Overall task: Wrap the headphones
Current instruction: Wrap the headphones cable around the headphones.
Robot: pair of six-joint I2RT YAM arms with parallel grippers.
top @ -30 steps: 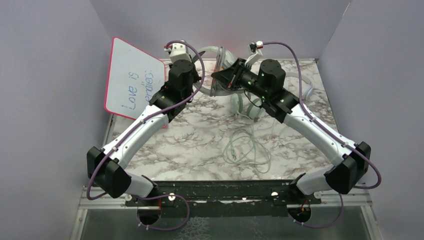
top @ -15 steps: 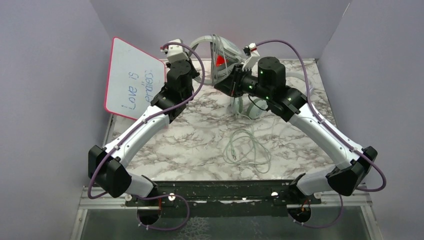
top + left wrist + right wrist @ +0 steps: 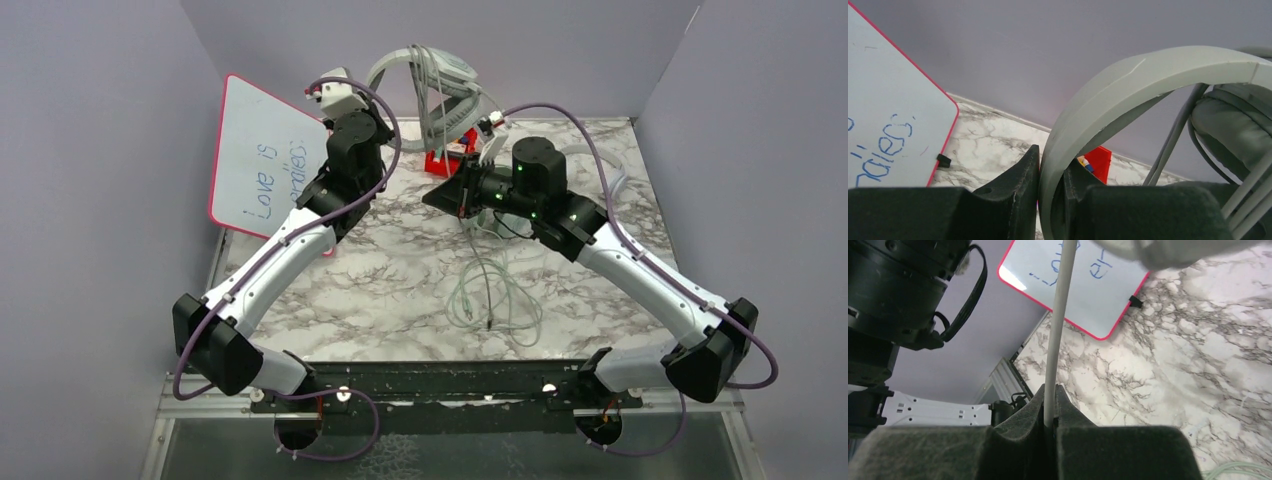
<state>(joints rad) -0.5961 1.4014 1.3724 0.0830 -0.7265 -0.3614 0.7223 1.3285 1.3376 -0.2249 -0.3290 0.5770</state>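
Observation:
The grey-white headphones (image 3: 425, 75) hang in the air near the back wall. My left gripper (image 3: 373, 95) is shut on their headband (image 3: 1128, 85), which passes between the jaws of the left gripper (image 3: 1050, 160); an ear cushion (image 3: 1233, 125) shows at the right. Their thin cable (image 3: 433, 115) runs down to my right gripper (image 3: 452, 192). In the right wrist view the right gripper (image 3: 1049, 390) is pinched shut on this cable (image 3: 1060, 315). The cable's tail (image 3: 483, 285) trails onto the table. Mint-green headphones (image 3: 492, 218) lie under the right arm, with their cable (image 3: 505, 300) loosely coiled in front.
A pink-edged whiteboard (image 3: 265, 160) leans at the back left, close to the left arm. A small red box (image 3: 445, 160) stands on the marble table (image 3: 380, 280) below the raised headset. A white headband arc (image 3: 618, 172) shows behind the right arm. Purple walls enclose three sides.
The left arm has lifted the grey-white headset up and back, uncovering the red box. The right gripper has come down and forward along the cable, whose tail now trails on the table.

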